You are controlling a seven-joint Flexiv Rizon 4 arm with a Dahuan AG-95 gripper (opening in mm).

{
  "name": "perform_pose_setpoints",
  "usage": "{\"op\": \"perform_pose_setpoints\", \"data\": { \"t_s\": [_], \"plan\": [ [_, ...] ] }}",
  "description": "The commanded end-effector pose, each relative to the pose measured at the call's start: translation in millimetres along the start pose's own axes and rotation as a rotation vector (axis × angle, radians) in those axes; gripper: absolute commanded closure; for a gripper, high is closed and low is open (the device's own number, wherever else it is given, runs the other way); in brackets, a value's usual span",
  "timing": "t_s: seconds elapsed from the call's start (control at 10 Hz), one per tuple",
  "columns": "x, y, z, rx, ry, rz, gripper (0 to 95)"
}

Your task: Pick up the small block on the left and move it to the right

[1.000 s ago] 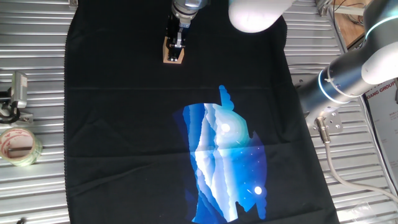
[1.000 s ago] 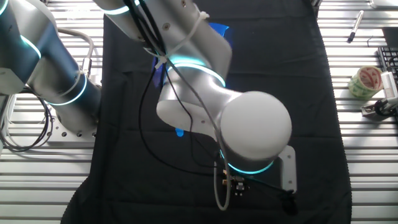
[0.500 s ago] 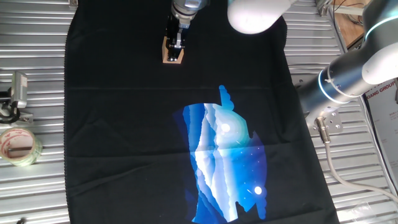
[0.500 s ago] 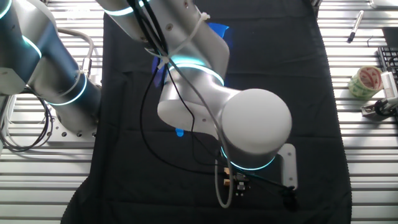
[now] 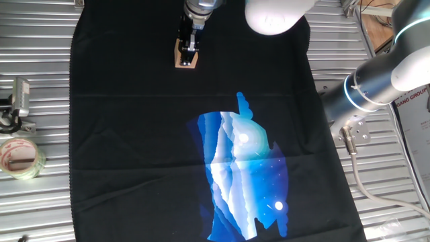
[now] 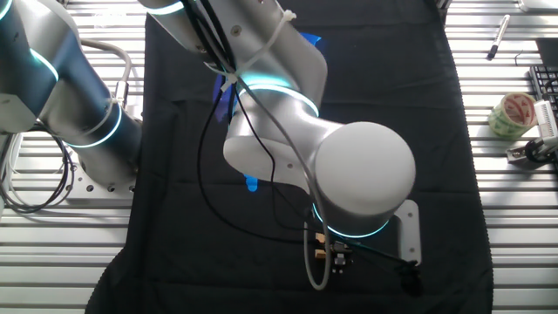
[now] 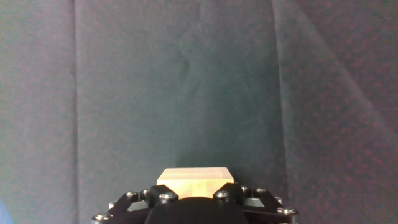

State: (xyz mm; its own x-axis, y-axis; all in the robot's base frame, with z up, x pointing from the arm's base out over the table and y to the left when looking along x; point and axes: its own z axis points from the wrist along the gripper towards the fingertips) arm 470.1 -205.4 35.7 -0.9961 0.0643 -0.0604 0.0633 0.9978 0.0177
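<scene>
- The black cloth takes up nearly all of the slatted metal table, and a blue-and-white printed picture sits on the near half of it in one fixed view.
- My arm is next in size: white segments with glowing cyan rings, reaching over the cloth and filling the middle of the other fixed view, a black cable looping along it.
- Off the cloth at the left edge of one fixed view lies the clear tape roll, with a small metal clip-like object just beyond it; both are well apart from my hand.
- A pen rests on the bare slats at the far right corner in the other fixed view.
- My gripper hangs at the far end of the cloth, left of centre, pointing down.
- The small block, light tan wood, sits right under the black fingers, low against the cloth; I cannot tell whether it rests on the fabric.
- In the hand view the small block shows between my fingertips at the bottom edge, dark cloth filling everything beyond it.
- The fingers stand close on either side of it, but I cannot tell whether they are pinching it.
</scene>
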Motion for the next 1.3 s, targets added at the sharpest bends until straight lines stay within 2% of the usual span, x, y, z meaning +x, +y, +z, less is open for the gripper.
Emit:
{"op": "perform_pose_setpoints", "data": {
  "t_s": [0.1,0.8,1.3],
  "plan": [
    [-0.2,0.2,-5.1,-0.005,0.004,-0.002,95.0],
    [-1.8,0.7,-21.0,-0.004,0.013,-0.01,95.0],
    [6.2,-5.9,-29.3,-0.004,0.027,-0.017,95.0]
  ]
}}
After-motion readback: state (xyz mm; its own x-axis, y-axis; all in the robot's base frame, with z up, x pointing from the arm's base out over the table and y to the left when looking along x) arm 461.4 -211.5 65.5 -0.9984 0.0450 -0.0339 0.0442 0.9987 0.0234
